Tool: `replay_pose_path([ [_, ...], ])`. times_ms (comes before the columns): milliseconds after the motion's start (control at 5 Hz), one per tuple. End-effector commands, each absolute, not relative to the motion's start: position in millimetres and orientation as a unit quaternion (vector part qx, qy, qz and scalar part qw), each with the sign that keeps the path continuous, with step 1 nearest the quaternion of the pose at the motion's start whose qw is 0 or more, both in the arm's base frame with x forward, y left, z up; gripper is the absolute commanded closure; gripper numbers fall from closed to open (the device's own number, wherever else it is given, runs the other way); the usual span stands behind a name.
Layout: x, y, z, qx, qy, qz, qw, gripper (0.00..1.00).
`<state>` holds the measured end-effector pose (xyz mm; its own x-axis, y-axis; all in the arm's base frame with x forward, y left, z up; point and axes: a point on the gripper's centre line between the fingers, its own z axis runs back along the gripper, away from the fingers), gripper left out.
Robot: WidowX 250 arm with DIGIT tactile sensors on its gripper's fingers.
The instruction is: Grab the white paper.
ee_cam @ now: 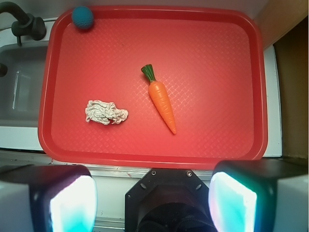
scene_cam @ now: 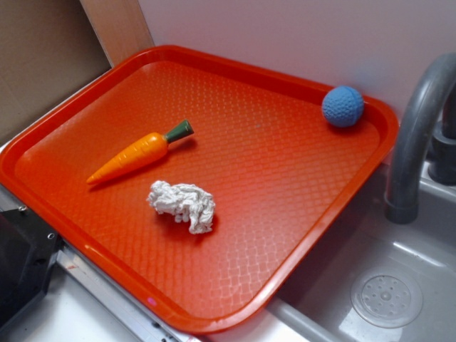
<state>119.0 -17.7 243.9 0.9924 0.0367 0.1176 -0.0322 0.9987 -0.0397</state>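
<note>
The white paper (scene_cam: 182, 204) (ee_cam: 105, 112) is a crumpled off-white wad lying on the orange tray (scene_cam: 285, 178) (ee_cam: 207, 72), toward its near-left part in the exterior view. My gripper (ee_cam: 152, 203) is open, its two pads wide apart at the bottom of the wrist view, high above and outside the tray's edge. Nothing sits between the fingers. The gripper does not show in the exterior view.
A toy carrot (scene_cam: 140, 152) (ee_cam: 161, 100) lies beside the paper. A blue textured ball (scene_cam: 343, 106) (ee_cam: 83, 17) rests in a tray corner. A grey sink (scene_cam: 385, 292) (ee_cam: 19, 87) with a faucet (scene_cam: 417, 135) (ee_cam: 21, 21) borders the tray. A dark robot base (scene_cam: 21, 263) (ee_cam: 166, 200) sits by the tray's edge.
</note>
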Motion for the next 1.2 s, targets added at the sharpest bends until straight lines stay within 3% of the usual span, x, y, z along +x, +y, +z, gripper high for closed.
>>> replay_pose_path([
  [0,119.0,-17.7,243.9,-0.019,-0.059,0.017,0.998,0.0],
  [400,160.6,-37.1,213.1,-0.011,-0.132,-0.232,0.964,0.0],
  [600,175.1,-58.4,199.1,-0.024,-0.161,-0.35,0.922,0.0],
  [800,181.5,-93.0,170.0,-0.048,-0.15,-0.462,0.873,0.0],
  [1000,174.4,-103.2,141.1,-0.061,-0.099,-0.569,0.814,0.0],
])
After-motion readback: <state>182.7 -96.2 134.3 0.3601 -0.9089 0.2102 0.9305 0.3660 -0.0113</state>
